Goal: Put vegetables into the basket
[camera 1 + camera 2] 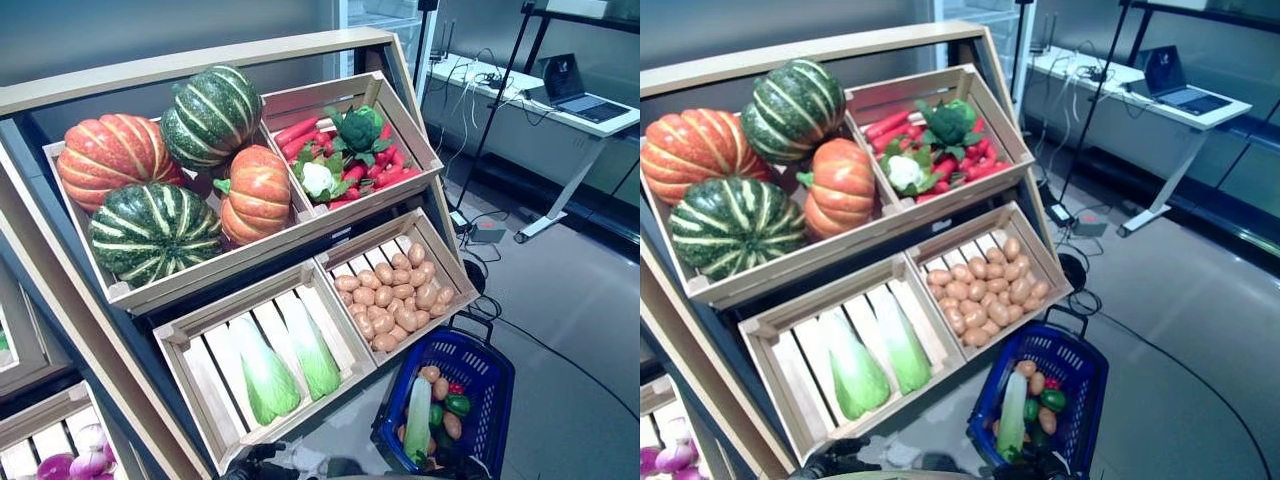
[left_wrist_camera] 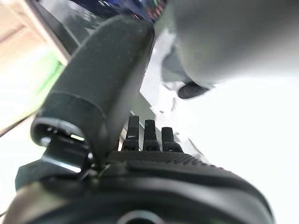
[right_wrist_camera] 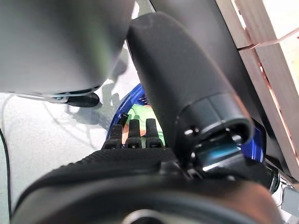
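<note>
The blue plastic basket [image 1: 478,362] stands on the floor at the lower right of the wooden stand. In it lie a long pale green cabbage [image 1: 418,418], potatoes [image 1: 432,374], a green pepper [image 1: 457,404] and a small red vegetable [image 1: 455,387]. My right hand [image 3: 133,135] hangs low with straight fingers above the basket's rim [image 3: 117,122] and holds nothing; a green vegetable [image 3: 140,114] shows past its fingers. My left hand [image 2: 145,135] hangs low over the pale floor with straight fingers and holds nothing.
The slanted wooden stand [image 1: 300,240] with its crates takes up the left and middle. A white desk [image 1: 540,110] with a laptop stands at the back right. Cables [image 1: 480,225] lie on the grey floor between the stand and the desk.
</note>
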Robot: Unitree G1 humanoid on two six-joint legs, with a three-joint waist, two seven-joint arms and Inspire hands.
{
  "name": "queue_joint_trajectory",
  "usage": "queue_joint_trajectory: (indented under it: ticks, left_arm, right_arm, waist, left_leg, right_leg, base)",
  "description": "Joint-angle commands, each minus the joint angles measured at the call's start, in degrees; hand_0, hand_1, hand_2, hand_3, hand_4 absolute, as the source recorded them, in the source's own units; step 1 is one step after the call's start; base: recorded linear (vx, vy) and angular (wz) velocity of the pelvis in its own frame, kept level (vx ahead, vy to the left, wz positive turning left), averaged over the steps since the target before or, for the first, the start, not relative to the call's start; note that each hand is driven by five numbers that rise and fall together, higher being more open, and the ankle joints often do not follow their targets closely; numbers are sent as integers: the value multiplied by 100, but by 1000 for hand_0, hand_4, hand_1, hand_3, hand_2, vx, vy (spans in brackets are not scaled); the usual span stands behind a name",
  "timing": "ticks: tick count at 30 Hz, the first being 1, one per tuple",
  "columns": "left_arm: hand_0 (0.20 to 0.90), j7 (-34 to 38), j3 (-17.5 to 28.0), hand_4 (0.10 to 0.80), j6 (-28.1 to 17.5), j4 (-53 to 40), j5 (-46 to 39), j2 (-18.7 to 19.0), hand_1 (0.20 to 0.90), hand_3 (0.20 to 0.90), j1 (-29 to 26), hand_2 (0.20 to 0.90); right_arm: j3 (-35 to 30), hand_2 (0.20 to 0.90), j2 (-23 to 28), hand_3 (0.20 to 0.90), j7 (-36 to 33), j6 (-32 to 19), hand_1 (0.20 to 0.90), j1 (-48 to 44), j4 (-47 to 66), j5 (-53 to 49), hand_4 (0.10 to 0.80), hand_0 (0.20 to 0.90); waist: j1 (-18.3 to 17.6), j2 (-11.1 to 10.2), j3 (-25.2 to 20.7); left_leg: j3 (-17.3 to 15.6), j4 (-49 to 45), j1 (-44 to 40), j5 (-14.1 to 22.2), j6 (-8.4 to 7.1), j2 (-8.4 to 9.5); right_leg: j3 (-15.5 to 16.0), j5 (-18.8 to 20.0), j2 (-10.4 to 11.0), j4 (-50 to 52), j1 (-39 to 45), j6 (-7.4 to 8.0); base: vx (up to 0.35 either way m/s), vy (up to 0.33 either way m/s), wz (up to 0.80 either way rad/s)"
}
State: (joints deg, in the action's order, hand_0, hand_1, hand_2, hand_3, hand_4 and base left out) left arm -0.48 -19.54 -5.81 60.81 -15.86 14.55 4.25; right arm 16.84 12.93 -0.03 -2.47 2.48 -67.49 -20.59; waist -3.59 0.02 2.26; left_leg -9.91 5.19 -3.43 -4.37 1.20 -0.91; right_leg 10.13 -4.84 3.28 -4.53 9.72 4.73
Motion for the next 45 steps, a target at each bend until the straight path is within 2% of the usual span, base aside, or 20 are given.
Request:
queue_joint_trajectory:
  ticks: [1, 2, 5, 7, 9, 12, 17, 23, 27, 30, 31, 33, 34, 37, 41, 45]
  left_arm:
    - [900, -443, 80, 800, -648, -1140, -319, 210, 900, 900, -834, 900]
    - [900, -517, 54, 800, -646, -1285, -362, 257, 900, 900, -835, 900]
    - [900, -852, -188, 800, -593, -2666, -485, 678, 900, 900, -968, 900]
    - [900, -841, -207, 800, -642, -3062, -407, 815, 900, 900, -1069, 900]
    - [900, -707, -190, 800, -751, -4146, -171, 1176, 900, 900, -1346, 900]
    - [900, -485, -115, 800, -949, -4664, 51, 1486, 900, 900, -1543, 900]
    - [900, -481, 343, 800, -798, -5235, 188, 2037, 900, 900, -1685, 900]
    - [900, 55, 734, 800, -729, -5052, 1170, 2522, 900, 900, -1678, 900]
    - [900, 848, 729, 800, -605, -4515, 2404, 2953, 900, 900, -1849, 900]
    - [900, 1392, 573, 800, -606, -4213, 3089, 3189, 900, 900, -2020, 900]
    - [900, 1696, 486, 800, -717, -3972, 3493, 3345, 900, 900, -2206, 900]
    - [900, 1809, 360, 800, -734, -3796, 3848, 3497, 900, 900, -2387, 900]
    - [900, 2083, 164, 800, -757, -3506, 4171, 3660, 900, 900, -2586, 900]
    - [900, 2450, -145, 800, -707, -3222, 4504, 3827, 900, 900, -2894, 900]
    - [900, 2617, -465, 800, -614, -2934, 4811, 3915, 900, 900, -3246, 900]
    - [900, 2611, -989, 800, -369, -2652, 5383, 4037, 900, 900, -3944, 900]
  right_arm:
    - [103, 900, 19, 900, -223, 7, 900, -324, 246, -9, 800, 900]
    - [102, 900, 34, 900, -217, 9, 900, -315, 263, -5, 800, 900]
    - [91, 900, 112, 900, -239, 51, 900, -269, 405, 10, 800, 900]
    - [102, 900, 136, 900, -246, 74, 900, -265, 449, 4, 800, 900]
    - [107, 900, 174, 900, -259, -20, 900, -256, 406, -50, 800, 900]
    - [95, 900, 177, 900, -330, -81, 900, -235, 346, -73, 800, 900]
    - [-18, 900, 187, 900, -359, -270, 900, 1, 258, -109, 800, 900]
    - [-127, 900, 291, 900, -271, -424, 900, 181, 236, -93, 800, 900]
    - [-128, 900, 463, 900, -244, -557, 900, 94, 342, -275, 800, 900]
    - [-102, 900, 609, 900, -168, -648, 900, -92, 398, -445, 800, 900]
    - [-59, 900, 714, 900, -135, -664, 900, -245, 511, -557, 800, 900]
    - [-33, 900, 780, 900, -116, -693, 900, -326, 594, -615, 800, 900]
    - [20, 900, 855, 900, -114, -731, 900, -421, 689, -665, 800, 900]
    - [72, 900, 977, 900, -100, -784, 900, -577, 749, -746, 800, 900]
    - [106, 900, 1098, 900, -29, -802, 900, -775, 747, -719, 800, 900]
    - [194, 900, 1207, 900, -115, -873, 900, -1072, 834, -1015, 800, 900]
  waist:
    - [106, 23, 290]
    - [106, 28, 292]
    - [112, 86, 314]
    - [101, 100, 325]
    - [108, 132, 370]
    - [117, 159, 397]
    - [124, 186, 423]
    - [121, 223, 502]
    - [75, 280, 826]
    - [45, 325, 1087]
    - [18, 348, 1283]
    - [-10, 364, 1409]
    - [-64, 391, 1574]
    - [-114, 401, 1791]
    - [-150, 402, 2020]
    - [-184, 363, 2263]
  left_leg:
    - [138, -19, -288, 588, -208, -154]
    - [140, -19, -280, 585, -210, -155]
    - [184, -19, -192, 549, -232, -166]
    - [170, -19, -166, 532, -235, -174]
    - [139, -19, -116, 528, -224, -178]
    - [135, -19, -100, 523, -210, -168]
    - [182, -19, -74, 525, -212, -141]
    - [210, -19, -11, 489, -226, -113]
    - [201, -360, 380, 473, -248, -105]
    - [216, -522, 624, 443, -268, -101]
    - [208, -657, 822, 431, -286, -81]
    - [193, -797, 987, 434, -303, -77]
    - [192, -968, 1200, 421, -312, -82]
    - [181, -1304, 1592, 421, -323, -82]
    - [164, -1697, 1984, 488, -310, -70]
    - [117, -2328, 2523, 665, -252, -51]
  right_leg:
    - [-142, 555, 69, -26, -395, 121]
    - [-141, 558, 67, -29, -397, 120]
    - [-116, 578, 46, -47, -444, 124]
    - [-122, 588, 41, -47, -475, 123]
    - [-109, 581, 37, -47, -532, 113]
    - [-101, 568, 33, -47, -539, 98]
    - [-62, 530, 37, -47, -531, 71]
    - [-43, 528, 47, -47, -587, 45]
    - [-97, 410, 54, 337, -970, -49]
    - [-115, 380, 49, 518, -1201, -101]
    - [-135, 359, 47, 618, -1363, -139]
    - [-135, 326, 46, 743, -1508, -169]
    - [-162, 266, 21, 988, -1734, -222]
    - [-178, 194, 31, 1340, -2129, -287]
    - [-217, 104, 40, 1722, -2501, -348]
    - [-254, -47, 63, 2319, -3029, -421]
  base:
    - [-34, -7, -1]
    - [-46, -8, -1]
    - [-59, -14, 0]
    - [-47, -15, 0]
    - [-69, -25, 0]
    - [-14, -6, 0]
    - [0, 0, 0]
    - [3, 2, 1]
    - [-96, 11, 0]
    - [-143, 15, 3]
    - [-163, 9, 7]
    - [-146, 2, 5]
    - [-106, 0, 2]
    - [-110, 3, 7]
    - [-76, 0, 3]
    - [-81, -13, 1]
